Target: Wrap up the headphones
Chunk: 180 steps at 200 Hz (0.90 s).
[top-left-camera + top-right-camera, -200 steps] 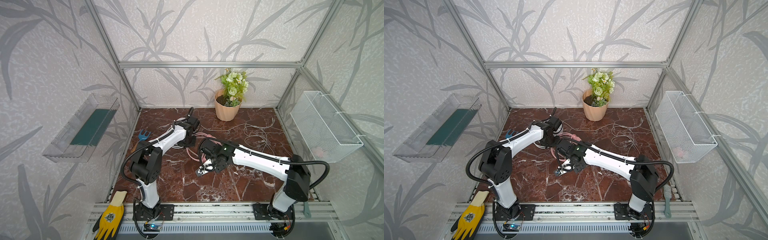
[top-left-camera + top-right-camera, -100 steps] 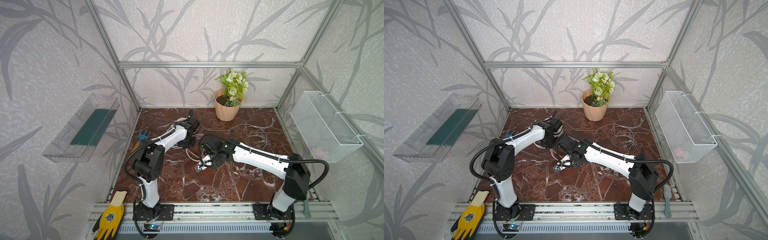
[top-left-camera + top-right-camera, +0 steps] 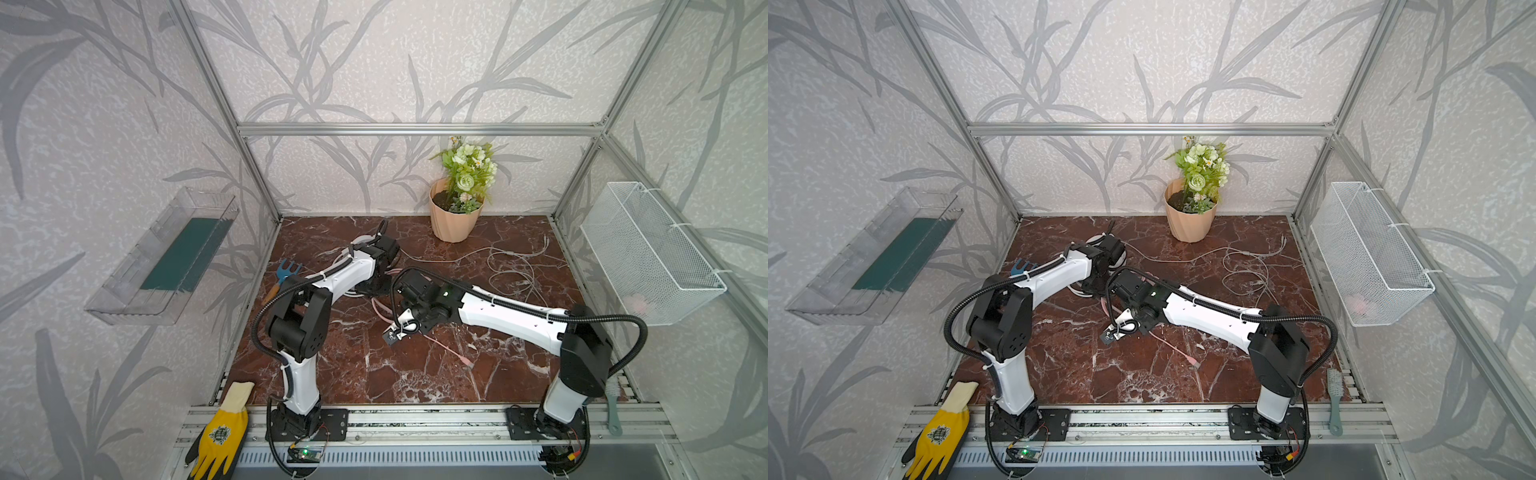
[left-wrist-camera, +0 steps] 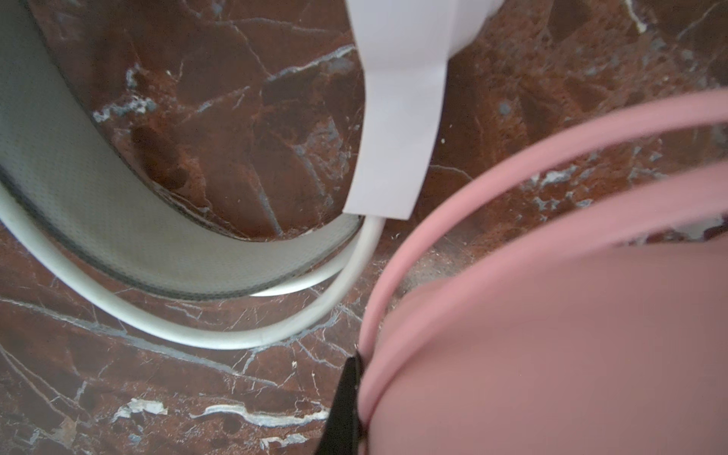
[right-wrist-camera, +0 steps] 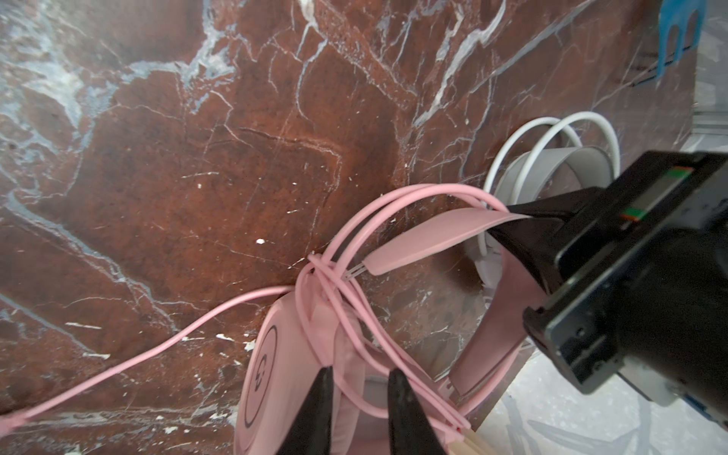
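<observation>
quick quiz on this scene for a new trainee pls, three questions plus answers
1. True or false: the left hand is shut on the headband of the pink headphones.
2. The loose end of the pink cable lies: A in the wire basket, B on the table, C in the flower pot.
3. What colour is the other headset beside the pink one?
Key: 1 true; 2 B; 3 white.
</observation>
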Motion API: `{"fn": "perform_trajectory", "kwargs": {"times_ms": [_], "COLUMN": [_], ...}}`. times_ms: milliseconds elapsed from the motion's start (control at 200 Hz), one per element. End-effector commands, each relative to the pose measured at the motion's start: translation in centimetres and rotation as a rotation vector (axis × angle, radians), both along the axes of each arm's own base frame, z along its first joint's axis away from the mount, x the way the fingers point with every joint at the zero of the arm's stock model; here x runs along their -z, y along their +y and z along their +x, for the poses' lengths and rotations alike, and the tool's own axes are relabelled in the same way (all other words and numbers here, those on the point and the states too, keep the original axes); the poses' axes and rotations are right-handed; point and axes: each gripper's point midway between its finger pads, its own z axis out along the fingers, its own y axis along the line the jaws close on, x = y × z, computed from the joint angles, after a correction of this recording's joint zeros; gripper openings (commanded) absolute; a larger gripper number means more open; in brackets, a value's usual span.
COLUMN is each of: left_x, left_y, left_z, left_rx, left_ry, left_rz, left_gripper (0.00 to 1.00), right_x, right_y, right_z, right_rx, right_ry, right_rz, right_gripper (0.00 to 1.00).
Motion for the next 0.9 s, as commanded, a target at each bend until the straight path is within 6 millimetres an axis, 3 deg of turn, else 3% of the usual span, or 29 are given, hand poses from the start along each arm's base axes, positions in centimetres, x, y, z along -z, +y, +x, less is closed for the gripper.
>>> {"fn": "perform_trajectory", "kwargs": {"times_ms": [0,150,175,225,330,455,675,895], "left_x": [0.1,1.0,1.0,1.2,1.7,1.9,2.3,3.3], "left_y": [-0.6,0.0,0.1,0.3,0.7,1.4,2.0,2.6], "left_z": [-0.1,-0.5,-0.6,-0.7,-1.0,-1.6,-2.9,-3.4], "left_rx": [0.003,-0.023,-0.030,-0.049,-0.084,-0.136,-0.244,-0.307], "left_ry": [0.004,0.017,0.017,0.018,0.030,0.047,0.068,0.087], "left_rz": [-0.023,-0.002,0.000,0.007,0.022,0.039,0.033,0.057], "left_gripper": [0.00,0.00,0.00,0.00,0.00,0.00,0.00,0.00], "right_x": [0.5,-1.6,-2.9,-3.6,-4.7,-5.6,-2.8,1.7], "right_y": [0.0,0.0,-0.2,-0.7,-2.3,-5.2,-11.4,-13.5], "right_z": [0.5,0.2,-0.1,-0.6,-2.0,-4.0,-5.5,-7.8], "right_rx": [-0.146,0.002,0.027,0.077,0.180,0.279,0.433,0.510], "right_ry": [-0.068,0.041,0.047,0.084,0.158,0.260,0.296,0.410], "right_rz": [-0.077,0.083,0.129,0.187,0.307,0.416,0.285,0.165], "right_gripper": [0.27,0.29,0.30,0.33,0.46,0.52,0.54,0.54]}}
